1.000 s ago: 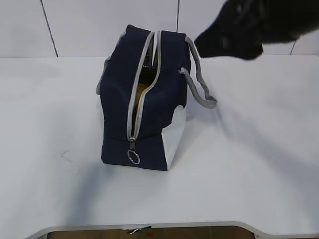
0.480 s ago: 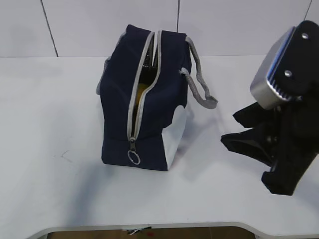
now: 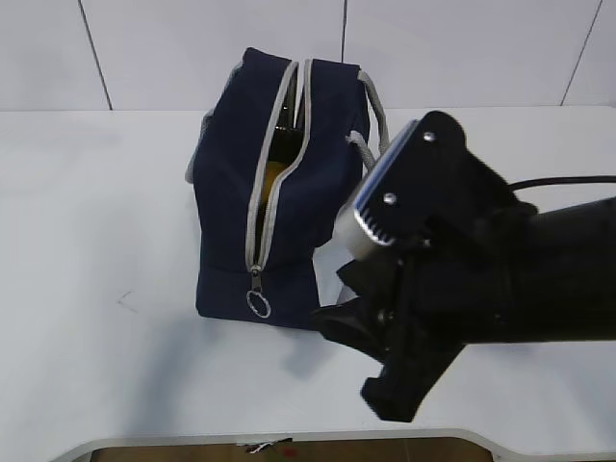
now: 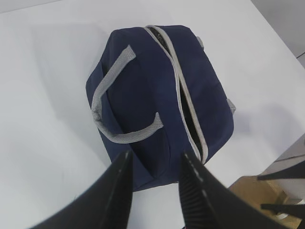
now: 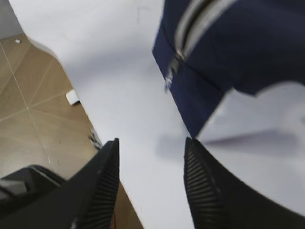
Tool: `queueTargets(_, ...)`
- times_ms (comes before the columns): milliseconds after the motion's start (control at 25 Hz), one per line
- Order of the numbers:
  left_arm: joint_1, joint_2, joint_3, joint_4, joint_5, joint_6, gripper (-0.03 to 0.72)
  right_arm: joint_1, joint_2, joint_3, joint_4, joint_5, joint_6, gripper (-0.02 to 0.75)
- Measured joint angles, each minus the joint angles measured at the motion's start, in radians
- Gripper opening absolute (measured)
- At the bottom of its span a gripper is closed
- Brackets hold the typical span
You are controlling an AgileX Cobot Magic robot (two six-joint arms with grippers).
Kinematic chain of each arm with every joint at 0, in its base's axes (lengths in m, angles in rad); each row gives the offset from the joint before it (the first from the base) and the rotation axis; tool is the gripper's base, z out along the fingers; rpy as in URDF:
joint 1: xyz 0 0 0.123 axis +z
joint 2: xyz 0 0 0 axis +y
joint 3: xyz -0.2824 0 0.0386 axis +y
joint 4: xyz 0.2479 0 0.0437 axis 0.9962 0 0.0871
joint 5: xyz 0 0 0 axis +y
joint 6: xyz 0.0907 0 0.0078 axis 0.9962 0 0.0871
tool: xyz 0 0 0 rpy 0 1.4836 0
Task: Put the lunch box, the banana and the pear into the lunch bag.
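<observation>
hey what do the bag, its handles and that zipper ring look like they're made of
Bag: navy woven fabric, matte, judging by soft creases; the white corner panel looks smoother, maybe coated. Handles: grey webbing, with a visible ribbed weave. Zipper ring: probably metal, thin and slightly shiny.

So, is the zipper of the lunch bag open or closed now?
Open. On the lunch bag the grey zipper edges stand apart along the top and down the front, and the ring pull hangs near the bottom.

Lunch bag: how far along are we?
Likely packed: no lunch box, banana or pear on the table; something yellow shows through the lunch bag zipper gap. Both grippers, right and left, are open and empty. Left: the zipper stays open.
</observation>
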Motion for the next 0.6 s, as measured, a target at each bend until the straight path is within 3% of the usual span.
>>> queueTargets(160,0.0,0.0,0.0,-0.002,0.0,0.0,0.253,0.063,0.077,0.0,0.069,-0.064,0.0,0.372)
queueTargets(600,0.0,0.0,0.0,-0.002,0.0,0.0,0.253,0.068,0.24,0.0,0.084,-0.061,0.313,0.372)
